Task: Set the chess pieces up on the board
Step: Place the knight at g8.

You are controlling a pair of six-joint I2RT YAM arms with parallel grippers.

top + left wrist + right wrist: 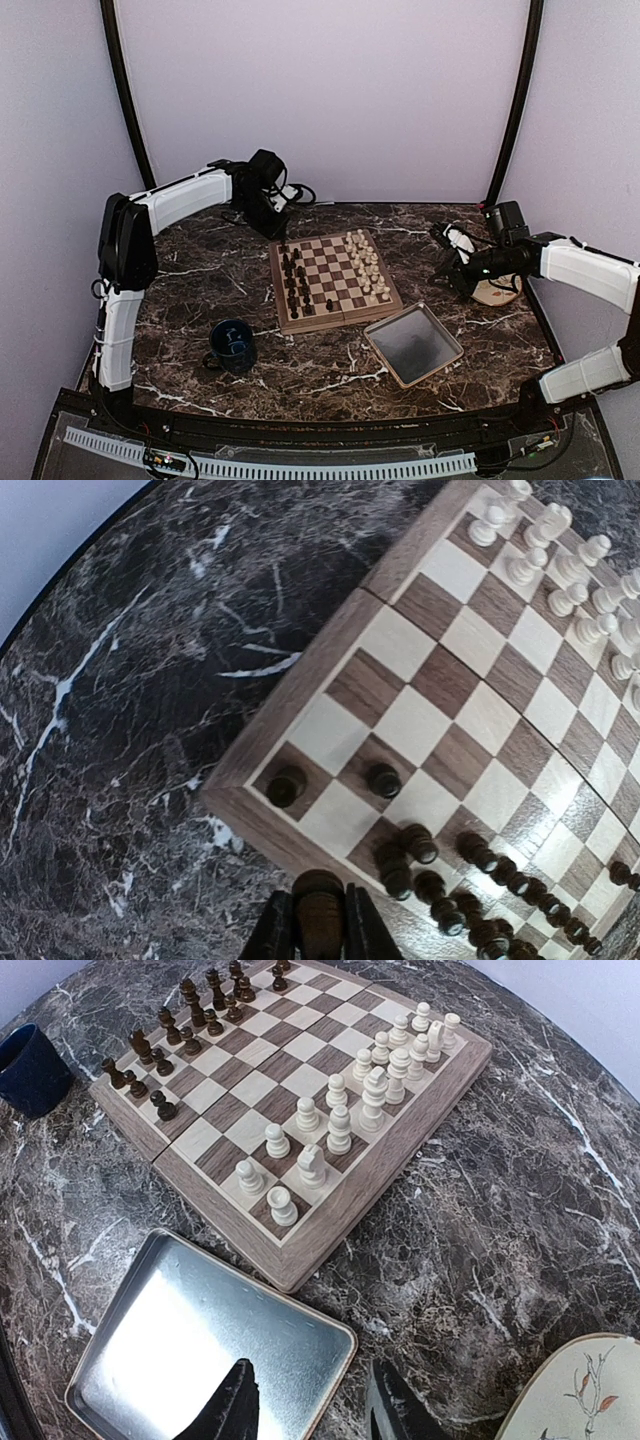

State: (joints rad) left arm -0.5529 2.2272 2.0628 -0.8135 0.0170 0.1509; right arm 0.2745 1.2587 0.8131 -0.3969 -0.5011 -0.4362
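Note:
The board (345, 315) lies mid-table, with dark chess pieces (293, 280) along its left side and cream-white pieces (365, 262) along its right. One dark pawn (329, 304) stands alone near the front. My left gripper (274, 226) hovers at the board's back-left corner. In the left wrist view this gripper (320, 930) is shut on a dark brown piece (320, 895), just outside the board's border (300, 695). My right gripper (447, 268) is right of the board. It stands open and empty (310, 1380) over the tray's corner.
A grey metal tray (413, 345) (200, 1350) sits empty at the board's front right. A round beige plate (497, 292) (580, 1390) lies under the right arm. A dark blue mug (233, 345) (30, 1065) stands front left of the board.

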